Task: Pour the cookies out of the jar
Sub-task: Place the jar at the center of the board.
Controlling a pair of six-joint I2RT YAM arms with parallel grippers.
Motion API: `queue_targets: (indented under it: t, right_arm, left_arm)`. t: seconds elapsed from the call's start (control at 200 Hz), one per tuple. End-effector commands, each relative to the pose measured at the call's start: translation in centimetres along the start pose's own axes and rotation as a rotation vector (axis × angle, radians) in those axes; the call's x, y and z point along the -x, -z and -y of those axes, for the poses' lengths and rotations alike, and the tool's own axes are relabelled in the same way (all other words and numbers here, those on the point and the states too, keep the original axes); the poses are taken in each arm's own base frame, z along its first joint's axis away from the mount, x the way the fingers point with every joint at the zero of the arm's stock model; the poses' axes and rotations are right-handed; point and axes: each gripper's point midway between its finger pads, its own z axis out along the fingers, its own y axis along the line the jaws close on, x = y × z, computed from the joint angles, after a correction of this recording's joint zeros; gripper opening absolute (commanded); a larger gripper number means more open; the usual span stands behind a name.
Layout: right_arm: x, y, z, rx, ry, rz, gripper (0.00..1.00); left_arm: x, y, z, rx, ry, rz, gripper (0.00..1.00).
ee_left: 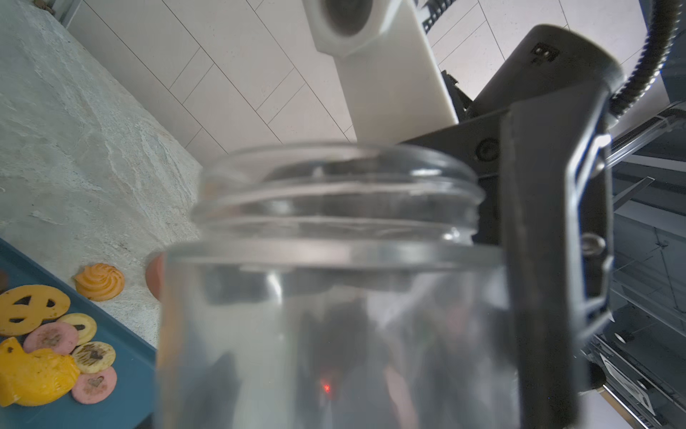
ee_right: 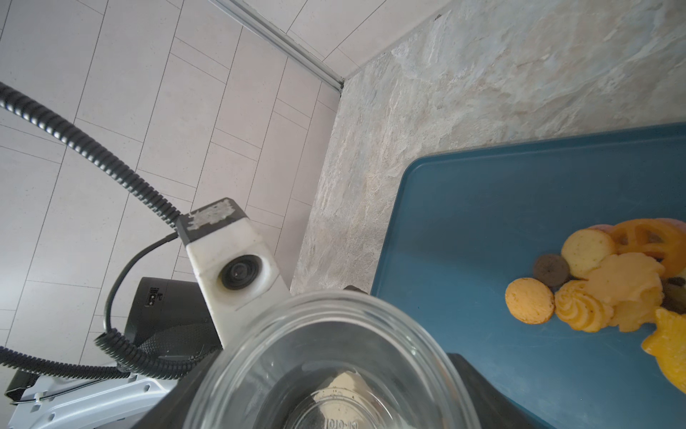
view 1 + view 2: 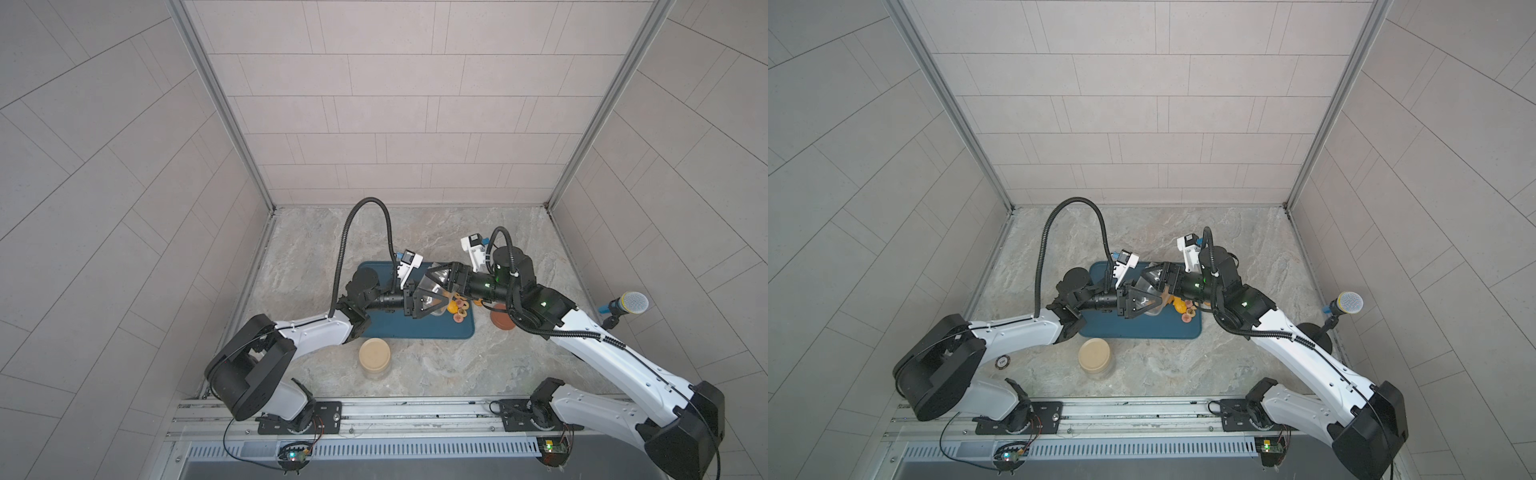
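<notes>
A clear jar [image 3: 433, 287] [image 3: 1149, 286] hangs on its side above the blue tray [image 3: 395, 328] [image 3: 1133, 328], mouth turned to the right arm. My left gripper [image 3: 424, 298] is shut on its body [image 1: 334, 315] from the base end. My right gripper [image 3: 444, 279] is shut on its mouth end, one finger [image 1: 549, 260] against the shoulder. From the right wrist I look into the jar [image 2: 334, 353]; no cookie shows inside. The cookies [image 3: 457, 308] [image 3: 1183, 311] [image 1: 48, 353] [image 2: 612, 286] lie heaped on the tray's right end.
A second jar with a beige lid [image 3: 375, 357] [image 3: 1094, 358] stands in front of the tray. A reddish-brown lid [image 3: 500, 320] lies right of the tray under the right arm. One swirled cookie [image 1: 99, 281] sits just off the tray. A microphone [image 3: 631, 303] stands far right.
</notes>
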Motion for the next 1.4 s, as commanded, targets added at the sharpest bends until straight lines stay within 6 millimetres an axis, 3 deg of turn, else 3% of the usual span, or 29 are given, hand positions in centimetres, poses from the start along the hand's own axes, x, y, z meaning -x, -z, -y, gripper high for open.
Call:
queue_targets:
  t: [0.0, 0.07, 0.185, 0.215, 0.3, 0.32, 0.355, 0.37, 0.51, 0.6, 0.67, 0.791, 0.911, 0.941, 1.046, 1.141, 1.391]
  right_arm:
    - [-0.5, 0.2, -0.5, 0.022, 0.005, 0.003, 0.78]
    - [-0.7, 0.3, -0.2, 0.007, 0.005, -0.006, 0.62]
    - [-0.8, 0.8, 0.2, -0.016, 0.012, 0.001, 0.01]
    - [-0.7, 1.0, 0.3, -0.029, 0.016, 0.005, 0.00]
    - [-0.4, 1.8, 0.3, -0.066, 0.044, 0.020, 0.00]
    - [-0.3, 2.0, 0.4, -0.079, 0.052, 0.024, 0.00]
    - [0.0, 2.5, 0.5, -0.105, 0.068, 0.040, 0.00]
    - [0.2, 2.8, 0.6, -0.116, 0.076, 0.048, 0.00]
    - [1.6, 5.1, 2.1, -0.288, 0.136, 0.105, 0.00]
    - [2.4, 6.7, 4.0, -0.436, 0.178, 0.134, 0.00]
    - [2.6, 7.8, 5.2, -0.521, 0.213, 0.146, 0.00]
    - [1.4, 9.1, 6.8, -0.611, 0.283, 0.127, 0.00]
    - [-1.4, 10.1, 8.9, -0.665, 0.358, 0.095, 0.00]
    - [-2.3, 10.2, 9.6, -0.672, 0.366, 0.081, 0.00]
    - [-5.4, 10.0, 11.4, -0.670, 0.385, 0.021, 0.00]
    - [-7.7, 9.9, 12.2, -0.662, 0.414, -0.025, 0.00]
    - [-11.3, 6.9, 11.2, -0.577, 0.536, -0.100, 0.00]
  left_arm:
    - [2.2, -0.4, 3.2, -0.091, -0.130, 0.041, 0.00]
    - [2.1, -0.4, 2.5, -0.060, -0.129, 0.039, 0.00]
    - [2.0, -0.5, 1.6, -0.006, -0.131, 0.029, 0.00]
    - [2.0, -0.5, 1.2, 0.020, -0.132, 0.022, 0.03]
    - [1.8, 0.0, -0.4, 0.128, -0.144, 0.025, 0.33]
    - [1.8, 0.2, -0.7, 0.156, -0.147, 0.031, 0.65]
    - [2.0, 0.6, -1.0, 0.197, -0.161, 0.039, 0.96]
    - [2.1, 0.7, -1.0, 0.210, -0.165, 0.043, 1.00]
    - [2.7, 3.2, -2.2, 0.426, -0.191, 0.063, 1.00]
    - [2.8, 6.3, -2.8, 0.601, -0.207, 0.098, 1.00]
    - [3.3, 9.9, -3.5, 0.790, -0.187, 0.158, 1.00]
    - [3.2, 15.5, -2.9, 1.030, -0.224, 0.191, 1.00]
    - [3.6, 21.1, -2.7, 1.296, -0.241, 0.223, 1.00]
    - [4.0, 22.0, -1.9, 1.304, -0.247, 0.247, 1.00]
    - [4.2, 22.8, -1.2, 1.312, -0.227, 0.250, 1.00]
    - [4.1, 22.2, -0.9, 1.272, -0.215, 0.253, 0.97]
    - [2.4, 21.8, -2.0, 1.243, -0.146, 0.234, 0.95]
